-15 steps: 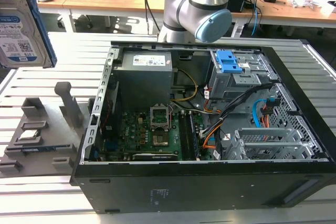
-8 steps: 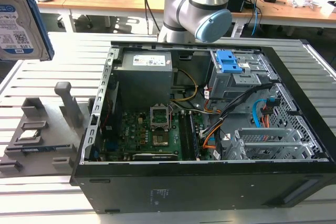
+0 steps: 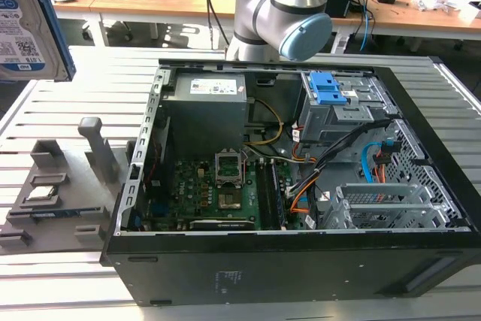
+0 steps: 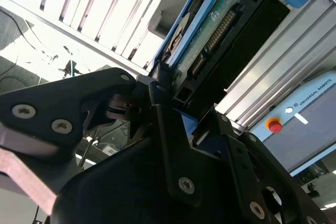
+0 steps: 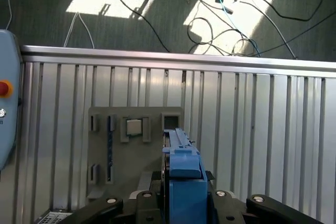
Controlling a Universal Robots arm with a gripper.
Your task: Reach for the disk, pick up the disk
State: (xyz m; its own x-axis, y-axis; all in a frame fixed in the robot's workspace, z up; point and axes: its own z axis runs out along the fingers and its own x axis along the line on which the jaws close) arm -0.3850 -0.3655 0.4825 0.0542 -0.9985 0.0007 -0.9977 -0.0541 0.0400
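Note:
The disk (image 3: pixel 26 24) hangs in the air at the exterior view's far left, above the slatted table; its white label with a blue band faces the camera. In the second wrist view my gripper (image 4: pixel 163 95) is shut on one end of the disk (image 4: pixel 210 40), whose green circuit-board side and blue bracket show. In the first wrist view the disk's blue bracket (image 5: pixel 184 166) stands edge-on between the black fingers (image 5: pixel 147 195), above the grey fixture plate (image 5: pixel 105 182).
An open computer case (image 3: pixel 301 268) lies on the slatted metal table (image 3: pixel 98 73), with a blue bracket (image 3: pixel 328 88) in its drive cage. The grey fixture plate (image 3: pixel 75 219) beside it carries a small square chip (image 5: pixel 134 126). The arm's base (image 3: pixel 289 16) stands behind the case.

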